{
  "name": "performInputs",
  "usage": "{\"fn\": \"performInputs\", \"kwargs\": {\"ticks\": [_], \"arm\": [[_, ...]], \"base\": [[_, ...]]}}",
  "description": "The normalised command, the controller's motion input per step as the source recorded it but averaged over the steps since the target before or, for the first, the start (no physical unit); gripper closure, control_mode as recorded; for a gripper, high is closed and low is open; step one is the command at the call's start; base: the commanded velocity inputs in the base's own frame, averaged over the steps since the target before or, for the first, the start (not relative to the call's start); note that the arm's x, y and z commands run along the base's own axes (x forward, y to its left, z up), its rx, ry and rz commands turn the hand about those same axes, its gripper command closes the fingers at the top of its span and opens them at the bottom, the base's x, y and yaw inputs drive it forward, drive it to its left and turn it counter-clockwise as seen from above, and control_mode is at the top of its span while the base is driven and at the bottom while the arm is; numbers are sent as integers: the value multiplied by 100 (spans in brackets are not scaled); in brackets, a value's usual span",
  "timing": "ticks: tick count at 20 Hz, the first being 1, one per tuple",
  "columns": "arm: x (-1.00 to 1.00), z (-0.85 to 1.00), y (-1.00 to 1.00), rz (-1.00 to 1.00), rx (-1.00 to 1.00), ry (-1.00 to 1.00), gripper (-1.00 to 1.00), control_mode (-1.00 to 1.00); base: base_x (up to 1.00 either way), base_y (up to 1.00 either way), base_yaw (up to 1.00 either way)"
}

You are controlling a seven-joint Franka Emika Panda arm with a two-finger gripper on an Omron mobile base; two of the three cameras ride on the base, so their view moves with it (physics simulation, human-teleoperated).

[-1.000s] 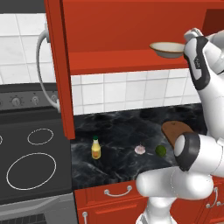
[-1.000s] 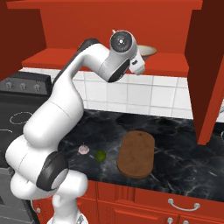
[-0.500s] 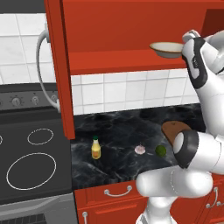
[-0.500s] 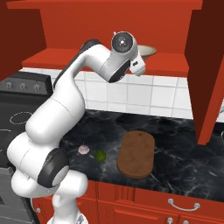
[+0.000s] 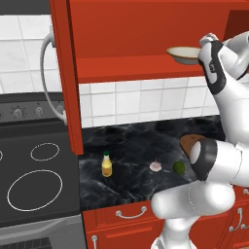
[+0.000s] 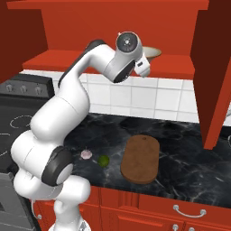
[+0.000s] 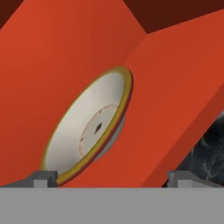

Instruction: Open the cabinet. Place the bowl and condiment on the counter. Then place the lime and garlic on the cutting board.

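Bowl [image 5: 184, 54] sits on the red inner shelf of the open cabinet [image 5: 146, 68], wide, shallow and cream with a darker rim. It looks rigid, glazed and probably slippery and breakable, so the thin rim is the sensible place to pinch, one finger inside and one outside. The jaws stand spread, holding nothing, their tips level with the bowl's near edge in the hand view [image 7: 111, 177]. Below, the condiment [image 5: 106, 165], garlic [image 5: 155, 166] and lime [image 5: 178, 168] stand apart on the counter [image 5: 141, 146], and the cutting board [image 6: 140, 159] lies bare just beside the lime.
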Motion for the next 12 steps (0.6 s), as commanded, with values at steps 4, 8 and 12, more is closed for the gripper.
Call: {"fn": "performInputs", "kwargs": {"ticks": [4, 8, 12], "arm": [[15, -4, 0, 0, 0, 3, -100, -100], [22, -3, -3, 0, 0, 2, -100, -100], [28, -1, -6, 0, 0, 1, -100, -100]], "base": [[0, 0, 0], [0, 0, 0], [0, 0, 0]]}}
